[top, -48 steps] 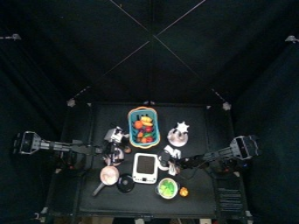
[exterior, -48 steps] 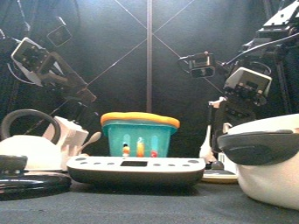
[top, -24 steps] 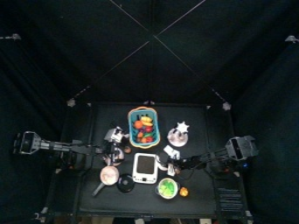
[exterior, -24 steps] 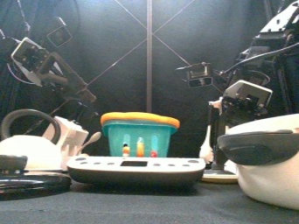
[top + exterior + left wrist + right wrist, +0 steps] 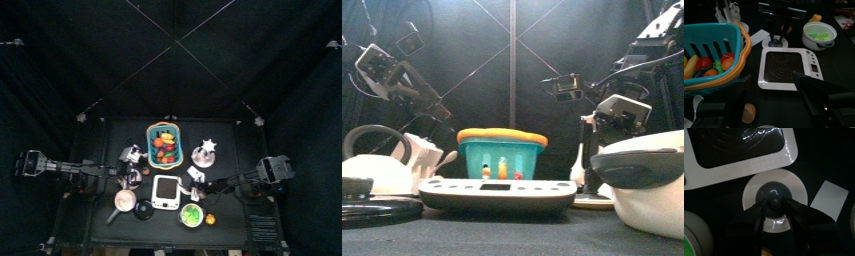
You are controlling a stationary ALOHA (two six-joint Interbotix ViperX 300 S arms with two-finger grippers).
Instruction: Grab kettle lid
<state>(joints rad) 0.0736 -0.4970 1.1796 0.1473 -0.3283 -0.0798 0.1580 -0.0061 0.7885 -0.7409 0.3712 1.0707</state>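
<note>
You lowered right gripper (image 5: 773,212) over round white kettle lid (image 5: 799,184). Jaws stood released, straddling its dark domed knob (image 5: 773,192). Lid not yet grabbed; clench looked due next.

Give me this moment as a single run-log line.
right claw: open, over kettle lid knob, not gripping | left claw: open, near basket | lid: flat on table

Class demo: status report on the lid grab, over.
Right tool open over dark knob, round white kettle lid. Left tool open, off lid. Nothing in the way.
</note>
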